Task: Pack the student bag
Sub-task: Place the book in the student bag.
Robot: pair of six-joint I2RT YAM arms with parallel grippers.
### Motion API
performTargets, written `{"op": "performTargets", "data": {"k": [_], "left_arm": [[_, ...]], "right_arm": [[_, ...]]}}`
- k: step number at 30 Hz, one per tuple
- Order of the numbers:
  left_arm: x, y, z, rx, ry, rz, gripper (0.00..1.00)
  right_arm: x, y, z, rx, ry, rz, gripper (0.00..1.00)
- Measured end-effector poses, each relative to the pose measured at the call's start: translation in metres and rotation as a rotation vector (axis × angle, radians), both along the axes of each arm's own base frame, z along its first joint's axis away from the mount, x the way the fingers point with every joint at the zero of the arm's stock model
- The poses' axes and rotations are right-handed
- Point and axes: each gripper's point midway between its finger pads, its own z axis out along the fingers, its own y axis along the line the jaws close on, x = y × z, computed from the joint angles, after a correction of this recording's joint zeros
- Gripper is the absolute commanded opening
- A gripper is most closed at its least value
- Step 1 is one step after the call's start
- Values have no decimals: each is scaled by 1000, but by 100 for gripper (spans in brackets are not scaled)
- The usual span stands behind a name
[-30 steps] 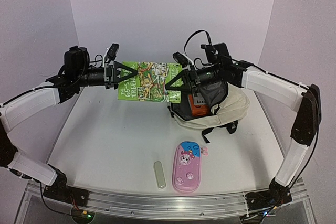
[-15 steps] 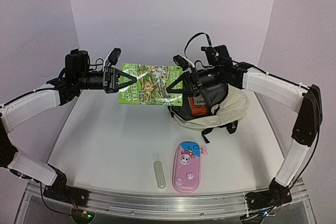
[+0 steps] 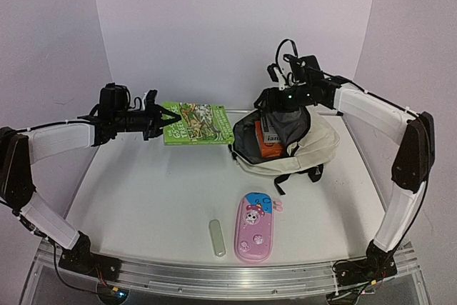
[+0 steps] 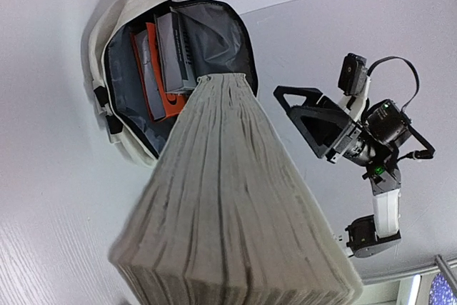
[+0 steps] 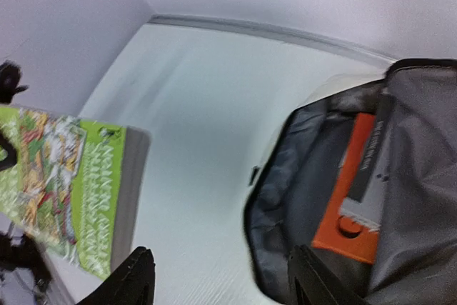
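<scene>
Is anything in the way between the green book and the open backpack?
Nothing visible blocks it. The left gripper holds the green book just left of the student bag and its open mouth, with only bare table between. The right gripper hovers open near that mouth, and an orange book already sits inside.

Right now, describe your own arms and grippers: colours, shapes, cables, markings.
Both the left arm and right arm have white shell links joined by black joints. The left gripper and right gripper are black, with hollow triangular finger frames. Black cable loops above the right wrist, which carries a small green light. No markings are readable.
</scene>
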Motion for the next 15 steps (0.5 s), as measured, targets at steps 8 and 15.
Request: {"op": "performTargets", "data": {"k": [8, 15], "left_arm": [[8, 1, 4, -31, 15, 39, 0], [8, 4, 3, -26, 17, 52, 0]], "right_arm": [[71, -34, -62, -408, -129, -181, 61], [93, -57, -123, -643, -106, -233, 60]]}}
